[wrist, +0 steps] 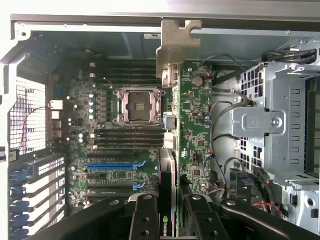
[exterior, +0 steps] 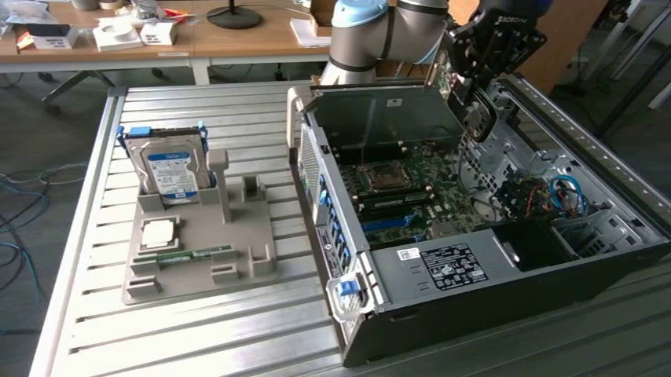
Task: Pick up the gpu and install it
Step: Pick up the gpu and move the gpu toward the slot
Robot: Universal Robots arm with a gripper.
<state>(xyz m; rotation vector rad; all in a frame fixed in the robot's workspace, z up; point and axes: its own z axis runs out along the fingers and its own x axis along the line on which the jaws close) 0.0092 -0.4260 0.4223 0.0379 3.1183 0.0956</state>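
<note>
The matte black tool [wrist: 167, 212] is clamped on the gpu [wrist: 168, 170], a thin black card seen edge-on, so the pick-up is done. Its pale, notched metal bracket [wrist: 177, 45] juts out at the card's far end. Beyond lies the green motherboard [wrist: 125, 125], studded and glossy, inside the open steel case [exterior: 587, 259] along the ribbed tabletop's [exterior: 210, 330] edge on the exterior view's right. The card hangs clear above the board and the blue slot [wrist: 112, 165] is bare, so seating remains.
</note>
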